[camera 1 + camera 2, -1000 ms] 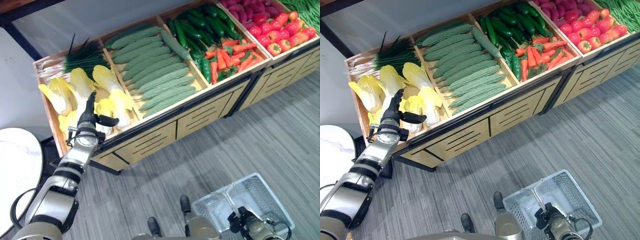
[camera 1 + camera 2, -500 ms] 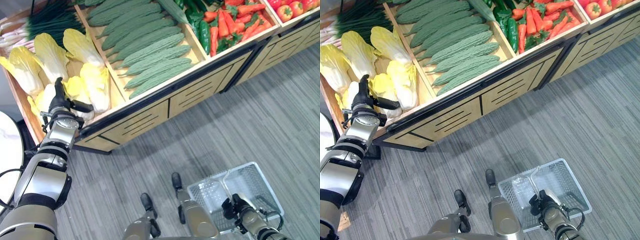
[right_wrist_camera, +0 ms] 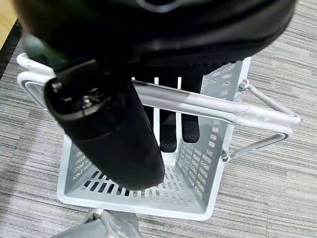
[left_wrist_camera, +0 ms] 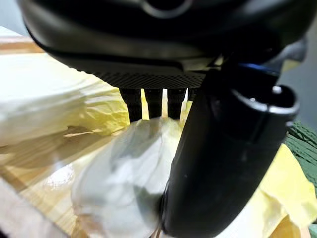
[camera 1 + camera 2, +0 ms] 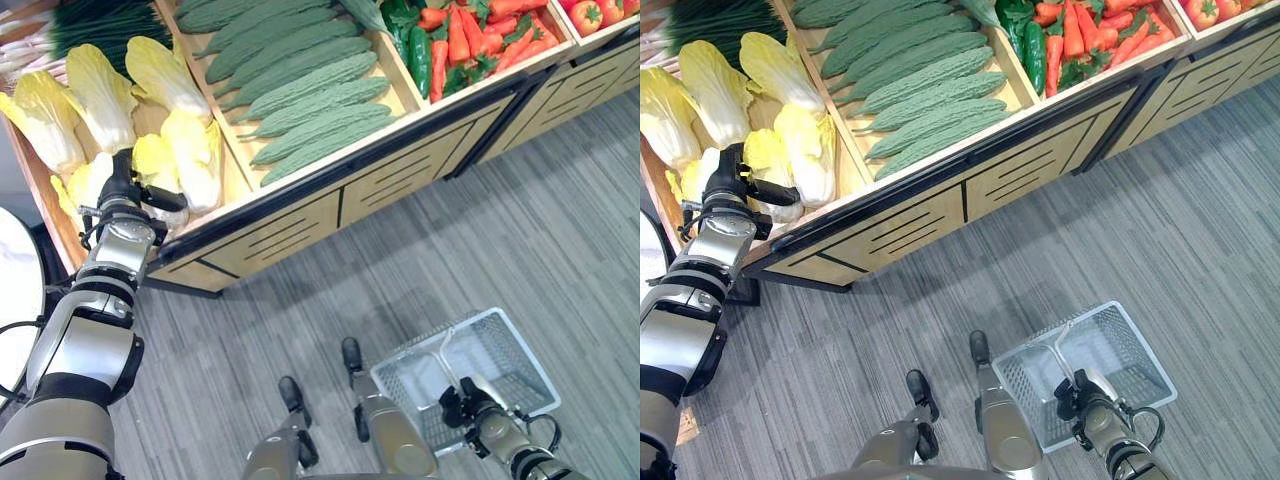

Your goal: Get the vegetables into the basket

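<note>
L hand (image 5: pixel 128 190) reaches into wooden display bin (image 5: pixel 235 190), fingers straight over pale cabbage (image 4: pixel 124 173), thumb alongside, not yet closed on it. R hand (image 3: pixel 163 89) curled round handle (image 3: pixel 208 106) of white basket (image 5: pixel 520 355), carried low, nothing inside.

Risks, as judged: leafy head soft & bulky, weak pinch may slip or tear leaves; neighbouring cabbages (image 5: pixel 190 165) touch it, could get dragged out; basket well apart from bin, so long carry.

Setting: shop-style veg stand w/ bitter gourds (image 5: pixel 310 95) & carrots (image 5: pixel 470 35), grey striped carpet floor (image 5: pixel 480 230).
</note>
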### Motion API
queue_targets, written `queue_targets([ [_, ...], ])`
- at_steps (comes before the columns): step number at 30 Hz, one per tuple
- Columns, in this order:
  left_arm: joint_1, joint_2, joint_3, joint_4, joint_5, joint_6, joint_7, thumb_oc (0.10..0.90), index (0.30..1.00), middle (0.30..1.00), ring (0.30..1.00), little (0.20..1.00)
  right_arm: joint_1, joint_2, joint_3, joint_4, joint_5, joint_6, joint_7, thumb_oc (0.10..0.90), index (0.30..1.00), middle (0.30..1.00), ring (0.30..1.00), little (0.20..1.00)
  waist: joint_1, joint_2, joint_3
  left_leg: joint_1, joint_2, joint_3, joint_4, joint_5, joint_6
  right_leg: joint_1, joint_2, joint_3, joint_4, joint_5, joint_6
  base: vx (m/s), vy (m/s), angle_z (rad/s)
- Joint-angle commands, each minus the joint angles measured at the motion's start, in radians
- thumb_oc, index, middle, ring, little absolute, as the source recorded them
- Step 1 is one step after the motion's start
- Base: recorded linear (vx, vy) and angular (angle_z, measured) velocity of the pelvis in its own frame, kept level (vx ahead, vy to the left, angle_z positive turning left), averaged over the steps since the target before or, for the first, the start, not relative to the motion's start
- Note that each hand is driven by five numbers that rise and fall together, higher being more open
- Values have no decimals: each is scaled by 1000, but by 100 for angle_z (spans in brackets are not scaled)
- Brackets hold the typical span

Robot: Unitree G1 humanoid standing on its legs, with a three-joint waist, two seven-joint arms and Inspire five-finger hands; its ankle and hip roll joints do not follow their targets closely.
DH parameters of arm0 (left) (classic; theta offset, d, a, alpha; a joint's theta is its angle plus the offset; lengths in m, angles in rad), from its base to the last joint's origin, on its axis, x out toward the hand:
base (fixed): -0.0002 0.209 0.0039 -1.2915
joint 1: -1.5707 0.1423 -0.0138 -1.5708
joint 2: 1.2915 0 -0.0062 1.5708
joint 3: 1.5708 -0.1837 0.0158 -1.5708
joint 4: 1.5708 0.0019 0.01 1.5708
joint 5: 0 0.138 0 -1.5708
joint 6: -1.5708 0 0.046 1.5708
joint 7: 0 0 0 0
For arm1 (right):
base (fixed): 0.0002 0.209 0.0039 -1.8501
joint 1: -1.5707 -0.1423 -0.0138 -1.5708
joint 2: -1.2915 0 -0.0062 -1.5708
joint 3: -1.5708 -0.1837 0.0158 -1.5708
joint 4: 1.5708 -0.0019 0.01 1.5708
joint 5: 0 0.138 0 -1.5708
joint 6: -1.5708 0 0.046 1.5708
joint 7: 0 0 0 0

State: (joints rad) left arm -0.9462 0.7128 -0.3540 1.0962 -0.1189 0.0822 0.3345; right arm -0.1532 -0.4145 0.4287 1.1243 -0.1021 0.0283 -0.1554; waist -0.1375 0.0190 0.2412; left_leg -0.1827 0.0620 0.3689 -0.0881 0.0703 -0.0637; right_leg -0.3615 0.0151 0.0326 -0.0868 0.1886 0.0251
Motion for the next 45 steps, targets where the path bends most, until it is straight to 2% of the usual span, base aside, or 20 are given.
queue_targets([
  [1,-40,-5,-41,93,27,30,22,400,300,300,300,300,50,11,55,19,18,-9,14,400,300,300,300,300,-37,-9,-50,21,144,-60,1,61,-117,8,-72,7,26,-17,140,9,15,-6],
  [7,-39,-11,-50,65,33,24,22,400,300,300,300,300,54,5,51,28,13,-9,12,400,300,300,300,300,-36,-9,-49,26,140,-59,1,59,-116,13,-76,6,24,-18,139,1,4,-1],
  [12,-7,4,-36,-68,28,0,45,400,300,300,300,300,67,-10,32,23,13,-7,17,400,300,300,300,300,-16,-5,-52,45,131,-72,1,53,-109,40,-87,-9,25,-21,138,5,9,-2],
  [16,58,54,-4,-262,31,-26,73,400,300,300,300,300,81,-16,7,29,-3,6,27,400,300,300,300,300,7,0,-58,96,121,-86,1,31,-101,103,-96,-25,26,-41,138,33,20,4],
  [17,59,55,-2,-263,31,-25,73,400,300,300,300,300,80,-16,8,29,-3,6,27,400,300,300,300,300,6,-1,-60,92,121,-86,1,36,-101,99,-96,-25,26,-37,137,29,18,12],
  [22,147,119,44,-502,80,-48,83,400,300,300,300,300,92,-20,-36,61,-27,23,50,400,300,300,300,300,29,-2,-99,166,107,-104,1,10,-92,190,-112,-47,23,-60,141,36,41,21],
  [25,151,119,47,-506,81,-47,83,400,300,300,300,300,93,-21,-35,61,-28,23,50,400,300,300,300,300,28,-1,-98,168,106,-104,1,9,-92,193,-112,-47,22,-60,142,13,40,15],
  [26,205,163,78,-609,156,-39,77,400,300,300,300,300,101,-11,-59,84,-42,34,67,400,300,300,300,300,38,-8,-134,203,94,-114,1,-3,-84,240,-123,-59,22,-72,147,26,98,8],
  [31,275,172,129,-712,183,-39,64,400,300,300,300,300,113,2,-71,97,-56,46,77,400,300,300,300,300,44,-20,-160,231,80,-123,1,-16,-75,272,-134,-65,20,-74,153,8,55,6],
  [34,355,164,177,-805,201,-40,45,400,300,300,300,300,116,2,-85,104,-64,54,84,400,300,300,300,300,55,-28,-176,248,71,-133,1,-26,-67,290,-143,-71,24,-79,158,5,35,2],
  [37,398,157,186,-879,185,-50,-3,400,300,300,300,300,112,-2,-95,105,-72,63,95,400,300,300,300,300,58,-29,-191,267,61,-138,3,-36,-60,310,-152,-74,33,-87,159,6,48,7],
  [45,579,14,269,-1122,131,-72,-91,400,300,300,300,300,111,26,-124,108,-65,76,107,400,300,300,300,300,66,-36,-213,300,41,-156,5,-61,-39,346,-174,-82,51,-106,160,-13,38,8],
])
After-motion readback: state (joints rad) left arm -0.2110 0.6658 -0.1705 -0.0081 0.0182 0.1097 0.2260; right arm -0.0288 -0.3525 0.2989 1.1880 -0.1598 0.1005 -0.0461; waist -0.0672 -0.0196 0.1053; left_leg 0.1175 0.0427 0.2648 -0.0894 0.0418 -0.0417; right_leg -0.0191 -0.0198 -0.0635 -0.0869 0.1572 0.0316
